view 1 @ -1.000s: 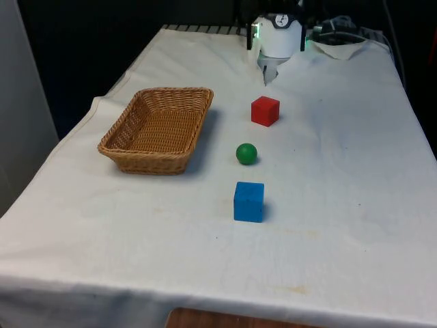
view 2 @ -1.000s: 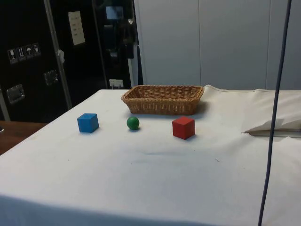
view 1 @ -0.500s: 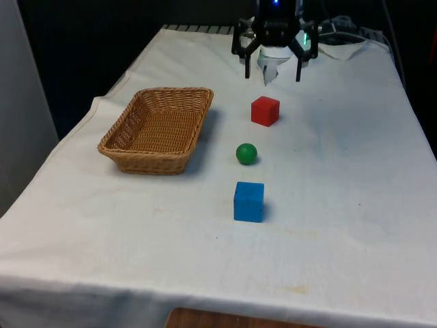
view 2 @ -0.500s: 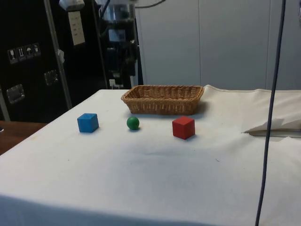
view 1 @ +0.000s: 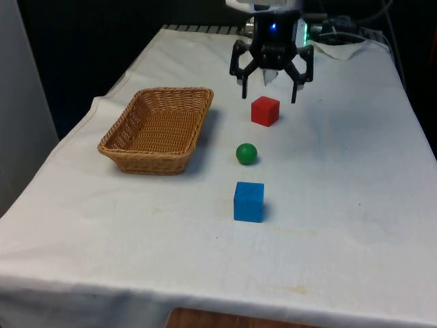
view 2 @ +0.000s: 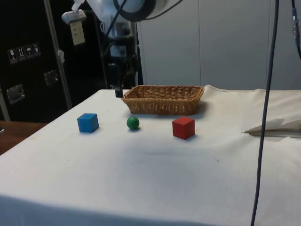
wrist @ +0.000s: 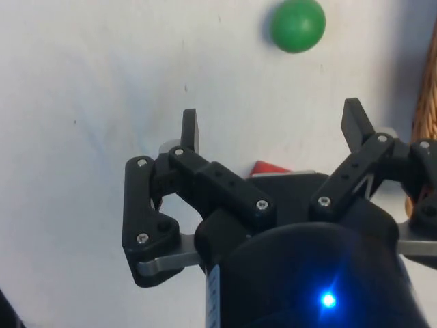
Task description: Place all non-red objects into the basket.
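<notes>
The wicker basket [view 1: 158, 128] stands on the white-clothed tabletop [view 1: 341, 205] toward the front view's left, and nothing lies in it. Three things sit in a row to its right in that view: a red cube [view 1: 265, 111] farthest back, a green ball [view 1: 246, 153] in the middle, and a blue cube [view 1: 248, 201] nearest the camera, each apart from the next. The tool [view 1: 269, 85] hangs in the air in front of and higher than the red cube, its two black fingers spread wide and holding nothing. In the wrist view the green ball [wrist: 296, 24] lies out beyond the fingertips [wrist: 189, 127], while a corner of the red cube [wrist: 272, 168] peeks out under the tool's body (the ball and blue cube both rest untouched on the cloth).
</notes>
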Motion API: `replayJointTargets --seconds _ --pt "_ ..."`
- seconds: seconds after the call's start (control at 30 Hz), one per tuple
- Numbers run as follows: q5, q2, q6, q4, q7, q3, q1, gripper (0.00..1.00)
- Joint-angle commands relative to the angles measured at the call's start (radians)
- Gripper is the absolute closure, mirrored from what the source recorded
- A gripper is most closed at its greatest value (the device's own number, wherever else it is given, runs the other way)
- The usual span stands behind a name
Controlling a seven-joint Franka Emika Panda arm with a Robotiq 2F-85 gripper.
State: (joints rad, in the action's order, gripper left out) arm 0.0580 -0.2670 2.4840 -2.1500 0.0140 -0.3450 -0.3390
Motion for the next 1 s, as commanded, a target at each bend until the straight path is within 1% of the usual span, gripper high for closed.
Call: replayJointTargets --seconds 0.0,0.07,0.1,0.13,0.17,0.33,0.37,0.4,0.47,0.63,0.67,0.7,0.8,0.87,0.93,0.97 --pt "0.015 -0.011 0.016 0.003 0.007 0.007 0.004 0.00" --pt "0.017 -0.026 0.033 0.005 0.007 0.008 0.004 0.00" --pt "0.001 -0.015 0.017 0.002 0.000 0.000 0.000 0.00" --pt "0.019 -0.034 0.043 0.004 0.008 0.008 0.005 0.00" --pt "0.023 -0.049 0.063 0.002 0.009 0.010 0.005 0.00" --pt "0.041 -0.090 0.113 -0.004 0.013 0.015 0.007 0.00" --pt "0.022 -0.089 0.098 0.001 0.001 0.004 0.000 0.00" --pt "0.043 -0.096 0.118 -0.004 0.014 0.016 0.008 0.00" --pt "0.047 -0.106 0.127 -0.004 0.015 0.017 0.008 0.00" --pt "0.064 -0.123 0.134 -0.001 0.029 0.020 0.016 0.00" --pt "0.046 -0.125 0.126 0.001 0.014 0.006 0.005 0.00" --pt "0.069 -0.130 0.136 0.001 0.034 0.020 0.018 0.00" --pt "0.080 -0.144 0.139 0.007 0.046 0.019 0.022 0.00" --pt "0.088 -0.159 0.143 0.014 0.057 0.017 0.028 0.00" --pt "0.094 -0.170 0.144 0.020 0.066 0.016 0.030 0.00" --pt "0.080 -0.169 0.137 0.019 0.053 0.003 0.019 0.00"
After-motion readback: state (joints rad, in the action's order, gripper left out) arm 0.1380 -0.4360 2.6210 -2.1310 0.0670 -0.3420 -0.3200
